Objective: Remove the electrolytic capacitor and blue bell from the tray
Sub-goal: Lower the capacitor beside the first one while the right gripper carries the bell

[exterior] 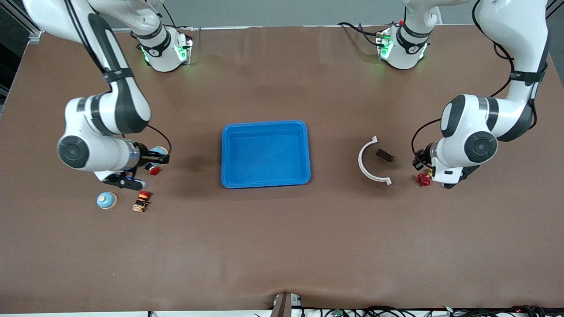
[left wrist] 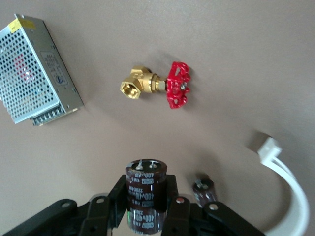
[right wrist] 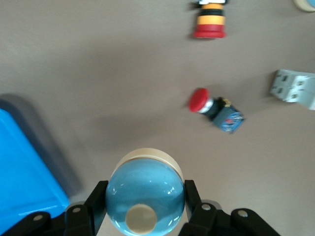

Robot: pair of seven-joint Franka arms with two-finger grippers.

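With the tray (exterior: 264, 154) emptied, the left gripper (left wrist: 147, 216) pinches the electrolytic capacitor (left wrist: 145, 189) over the bench (exterior: 282, 246) and the right gripper (right wrist: 145, 216) pinches the blue bell (right wrist: 145, 194), so only setting both down seems left

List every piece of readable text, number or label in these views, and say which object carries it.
"400V" in pale print on the dark sleeve of the electrolytic capacitor, shut in the left gripper; the other print there is too blurred to read.
Sticker on the perforated metal power supply: print present, too small to read.
Its yellow corner tag: unreadable.
Blue bell, shut in the right gripper: no text.
Tray: no text.
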